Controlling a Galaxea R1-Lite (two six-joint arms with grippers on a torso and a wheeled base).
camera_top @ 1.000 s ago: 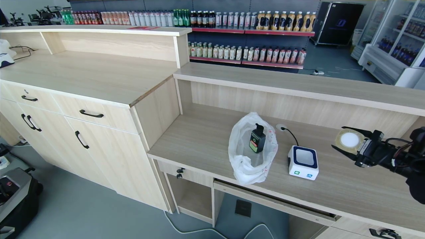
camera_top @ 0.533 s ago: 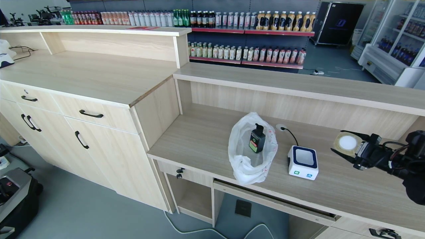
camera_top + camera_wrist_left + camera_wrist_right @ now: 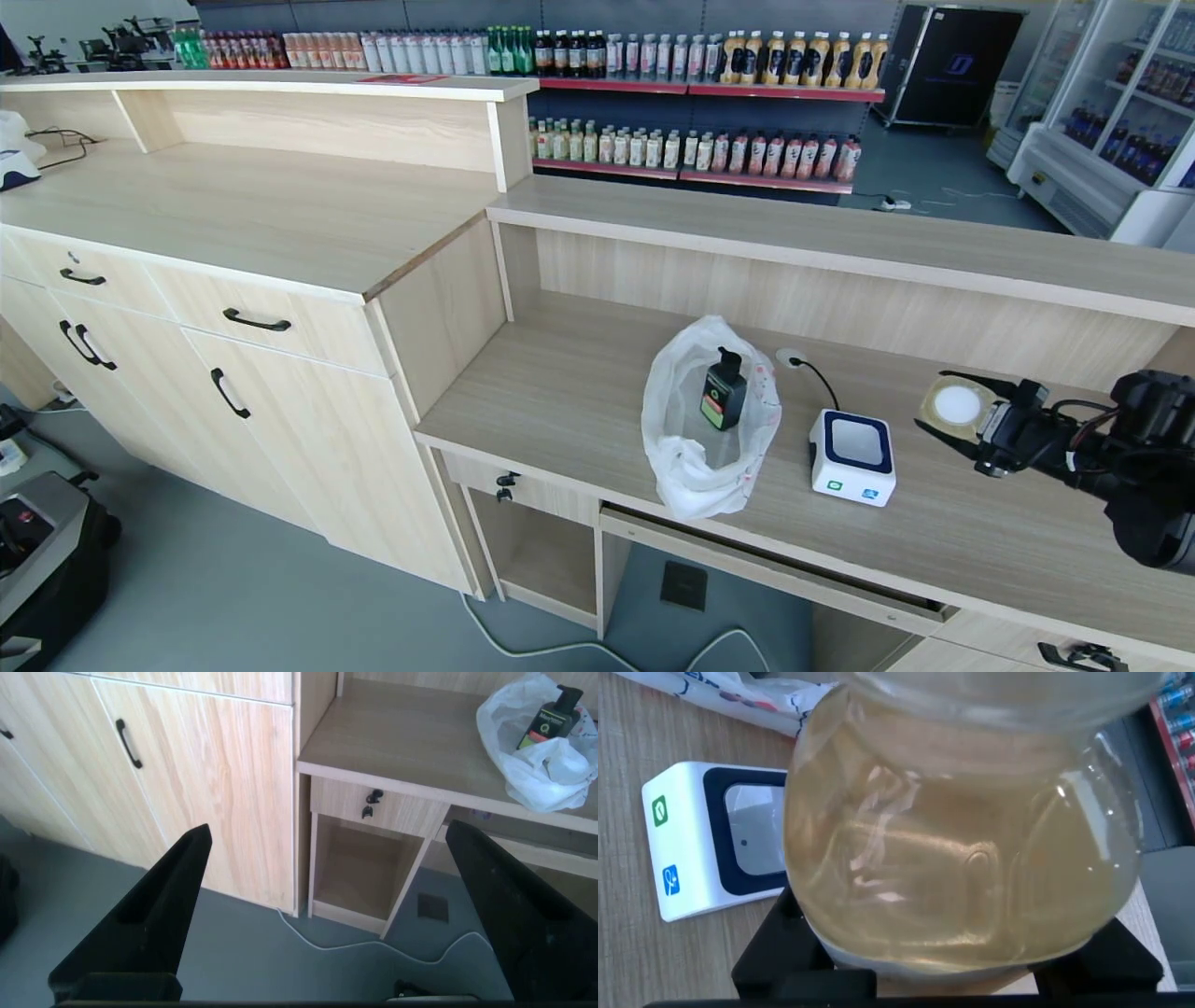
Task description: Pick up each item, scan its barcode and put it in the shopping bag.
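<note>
- Left gripper (image 3: 327, 835): hangs high over the floor (image 3: 271, 952), in front of the cabinet (image 3: 206, 775). Fingers (image 3: 140, 924) spread wide, nothing between them.
- Shopping bag (image 3: 695, 467): white translucent plastic, mouth open, set on the tabletop (image 3: 560, 392) near its front edge. Contents: one dark pump bottle (image 3: 724, 392) with a green and red label, upright.
- Scanner (image 3: 851, 455): white box, dark-rimmed window facing up, just beside the shopping bag on its right. A black cable (image 3: 823, 379) runs from it to a port (image 3: 792, 357) in the tabletop behind.
- Right gripper (image 3: 930, 401): right of the scanner, apart from it. Fingers pinching a clear jar (image 3: 957, 407). Contents: pale amber liquid. The white round end faces up.
- Drinks shelves (image 3: 691, 93): far beyond the tabletop, holding rows of bottles.
</note>
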